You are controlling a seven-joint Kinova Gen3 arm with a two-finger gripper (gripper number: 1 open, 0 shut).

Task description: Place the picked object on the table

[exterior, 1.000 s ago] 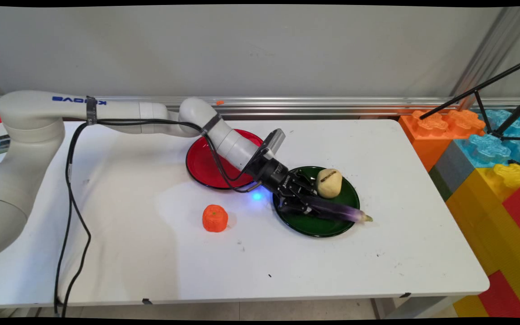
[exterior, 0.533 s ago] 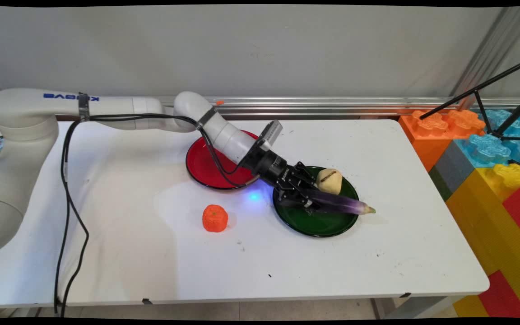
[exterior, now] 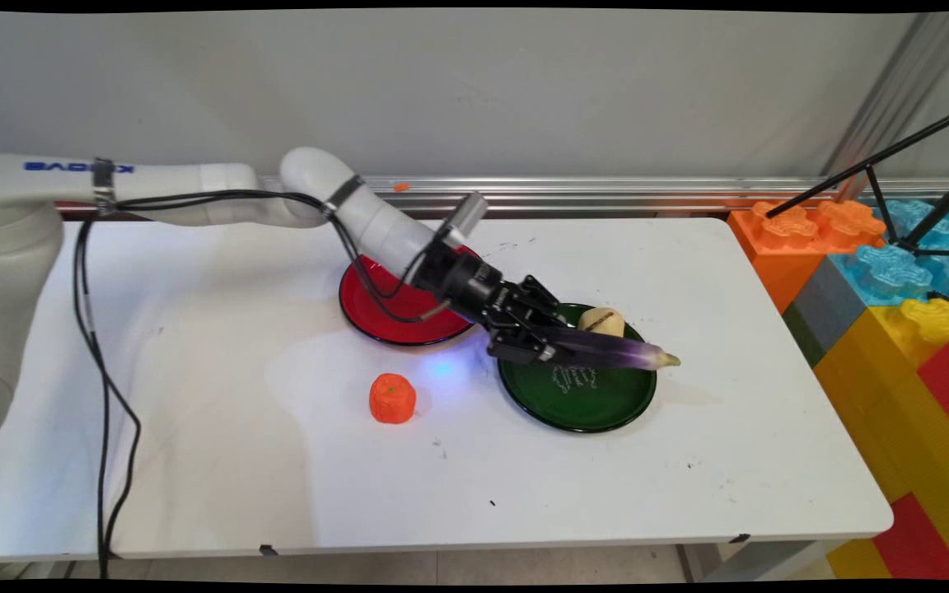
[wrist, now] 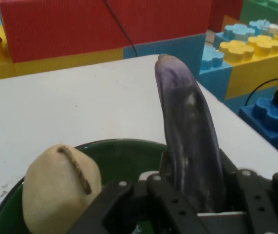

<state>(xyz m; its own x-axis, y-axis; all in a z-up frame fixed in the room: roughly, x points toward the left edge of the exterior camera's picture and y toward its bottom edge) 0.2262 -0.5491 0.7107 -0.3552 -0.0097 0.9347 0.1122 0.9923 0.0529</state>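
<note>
Main view, left to right across the white table [exterior: 194, 461]: one orange toy fruit [exterior: 392, 399], round and ribbed, standing alone on the bare top toward the near edge, left of centre. One red plate [exterior: 376, 305], toward the far edge near the middle, partly covered by the arm's wrist passing over it. One black gripper [exterior: 542, 350], reaching in from the upper left, its fingers pinching the thick end of a long purple eggplant [exterior: 606, 352]. The eggplant is held clear above a green plate [exterior: 582, 403], roughly level, its pale tip pointing right and reaching just past the plate's right rim. One beige toy potato [exterior: 604, 320] with a brown stripe, lying on the far part of the green plate, just behind the eggplant. Beyond the table's right edge, stacked large building blocks [exterior: 895, 280] in orange, blue, yellow and red. Hand view: eggplant [wrist: 190, 141] rising from between the clamped linkage, potato [wrist: 61, 187] to its left on the green plate [wrist: 124, 153], blocks [wrist: 104, 34] beyond the table edge.
</note>
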